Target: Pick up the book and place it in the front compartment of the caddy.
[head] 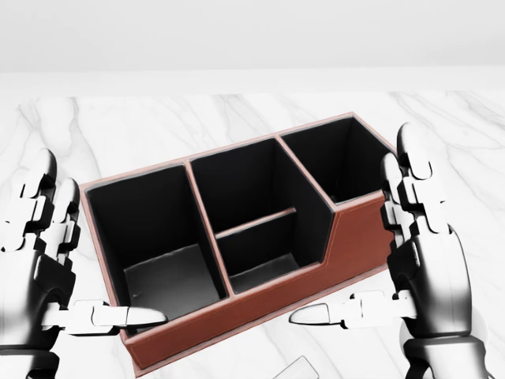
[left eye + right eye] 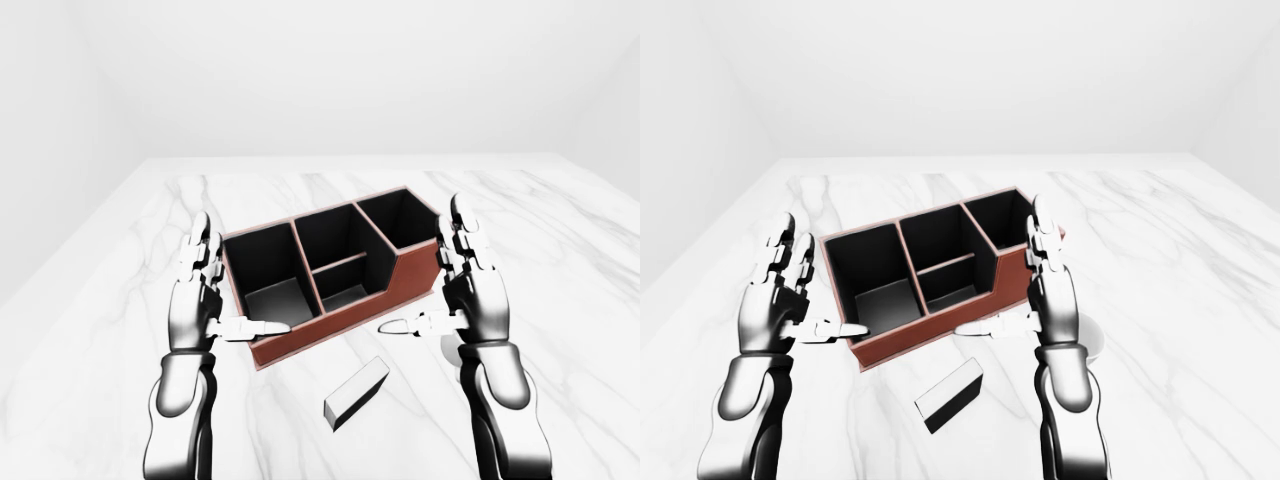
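Note:
The book (image 2: 357, 392) is a small grey block with a dark end, lying flat on the marble table (image 2: 560, 230) just below the caddy; only its corner (image 1: 293, 369) shows at the bottom of the head view. The caddy (image 2: 330, 265) is a red-brown box with black compartments: a large one at left, a split middle one, one at upper right. My left hand (image 2: 205, 285) is open beside the caddy's left end. My right hand (image 2: 455, 285) is open beside its right end. Neither hand touches the book.
The marble table runs to a far edge near the top of the eye views, with white walls behind. A pale round patch (image 2: 1092, 340) lies on the table by my right wrist.

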Controlling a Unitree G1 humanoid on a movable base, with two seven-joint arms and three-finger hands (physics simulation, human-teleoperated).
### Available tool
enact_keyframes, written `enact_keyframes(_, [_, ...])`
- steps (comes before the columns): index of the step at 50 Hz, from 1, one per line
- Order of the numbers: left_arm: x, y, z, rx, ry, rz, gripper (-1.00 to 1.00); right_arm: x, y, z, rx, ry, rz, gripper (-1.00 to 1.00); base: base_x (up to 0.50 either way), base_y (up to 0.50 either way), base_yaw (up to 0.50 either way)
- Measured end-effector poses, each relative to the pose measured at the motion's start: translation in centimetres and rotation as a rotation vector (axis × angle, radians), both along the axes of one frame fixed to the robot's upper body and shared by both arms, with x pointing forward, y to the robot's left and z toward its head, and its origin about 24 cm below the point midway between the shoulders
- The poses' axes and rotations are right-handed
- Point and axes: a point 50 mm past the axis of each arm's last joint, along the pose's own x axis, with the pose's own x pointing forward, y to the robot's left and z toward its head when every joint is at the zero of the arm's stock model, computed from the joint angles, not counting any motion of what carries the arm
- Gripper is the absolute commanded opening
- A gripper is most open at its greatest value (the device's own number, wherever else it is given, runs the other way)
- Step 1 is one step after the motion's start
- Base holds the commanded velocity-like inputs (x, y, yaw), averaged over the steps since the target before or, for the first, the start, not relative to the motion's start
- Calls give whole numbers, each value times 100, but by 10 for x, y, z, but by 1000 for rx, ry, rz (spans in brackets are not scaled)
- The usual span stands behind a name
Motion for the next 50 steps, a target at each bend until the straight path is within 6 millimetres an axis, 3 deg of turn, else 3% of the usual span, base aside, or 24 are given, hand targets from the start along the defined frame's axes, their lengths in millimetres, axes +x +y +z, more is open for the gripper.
enact_keyframes(50, [0, 1, 2, 6, -6, 3, 100, -10, 14, 19, -231, -84, 17, 100, 0, 0, 0])
